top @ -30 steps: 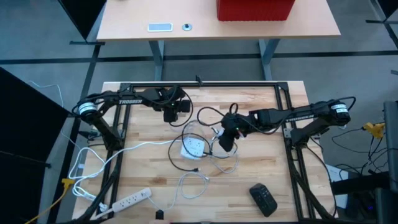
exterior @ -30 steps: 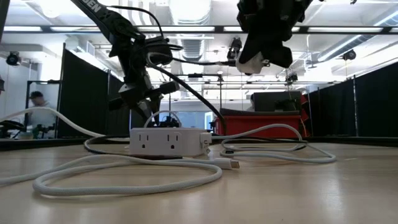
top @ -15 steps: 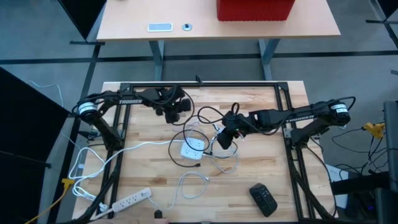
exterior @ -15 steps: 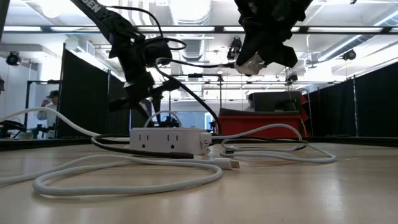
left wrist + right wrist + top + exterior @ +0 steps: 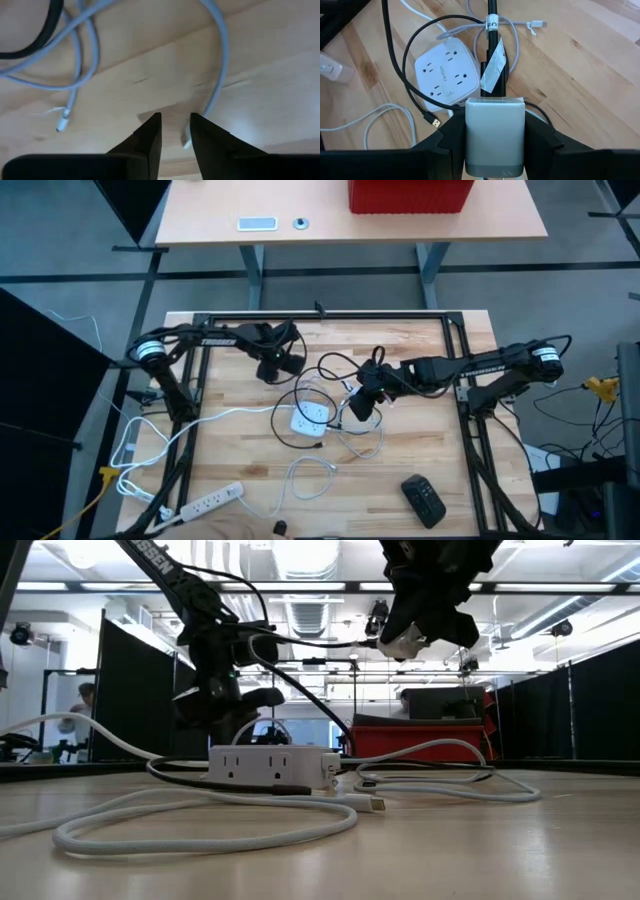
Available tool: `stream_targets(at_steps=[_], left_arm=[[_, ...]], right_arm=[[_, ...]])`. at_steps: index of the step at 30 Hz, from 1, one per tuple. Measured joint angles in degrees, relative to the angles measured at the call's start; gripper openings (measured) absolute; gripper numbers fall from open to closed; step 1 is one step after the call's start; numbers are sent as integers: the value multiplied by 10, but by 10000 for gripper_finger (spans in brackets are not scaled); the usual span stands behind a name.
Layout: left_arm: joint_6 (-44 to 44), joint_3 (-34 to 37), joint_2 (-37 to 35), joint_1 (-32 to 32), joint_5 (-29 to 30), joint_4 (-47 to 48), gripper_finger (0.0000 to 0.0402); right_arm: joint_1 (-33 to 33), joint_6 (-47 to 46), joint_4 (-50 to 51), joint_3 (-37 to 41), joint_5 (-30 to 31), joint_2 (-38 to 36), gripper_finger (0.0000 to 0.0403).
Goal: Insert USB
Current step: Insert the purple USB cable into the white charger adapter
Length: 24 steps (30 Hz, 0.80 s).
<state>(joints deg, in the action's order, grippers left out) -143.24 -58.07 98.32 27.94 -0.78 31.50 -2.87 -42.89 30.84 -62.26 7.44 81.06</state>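
Near the middle of the surface (image 5: 420,350), lifted off the wood, the white charger block (image 5: 494,131) sits clamped in the right hand (image 5: 495,142), a black cable (image 5: 492,30) with a paper tag already plugged into its front. Looks like a light, rigid plastic brick with smooth sides, so it could twist in the fingers if pushed off-axis; gripping the flat sides, as now, seems right. The loose bits are trickier: a black USB plug (image 5: 432,121) lies just beside the white outlet cube (image 5: 442,75), and that cord is floppy, so I'd grab right behind the metal tip, not the cable.

Toward the far-left part of the surface, the left hand (image 5: 173,131) hovers low over a grey-white cable end (image 5: 186,143), fingers slightly parted and holding nothing. A power strip (image 5: 210,501) lies near the front-left corner, a black remote-like thing (image 5: 423,501) near the front-right.
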Motion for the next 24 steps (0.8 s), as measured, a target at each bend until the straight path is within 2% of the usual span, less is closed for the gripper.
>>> stream_targets(at_steps=[3,8,12,18,24], left_arm=[[-23,0,9,0,1,-2,121],[-35,0,10,0,52,11,152],[-48,0,10,2,51,13,166],[-50,0,32,5,48,-5,169],[-52,-1,50,6,49,-58,154]], right_arm=[[0,0,0,0,0,0,124],[-6,-2,0,0,1,0,124],[-7,-6,-1,0,1,0,124],[-6,-7,-3,0,1,0,124],[-6,-7,-4,0,1,0,124]])
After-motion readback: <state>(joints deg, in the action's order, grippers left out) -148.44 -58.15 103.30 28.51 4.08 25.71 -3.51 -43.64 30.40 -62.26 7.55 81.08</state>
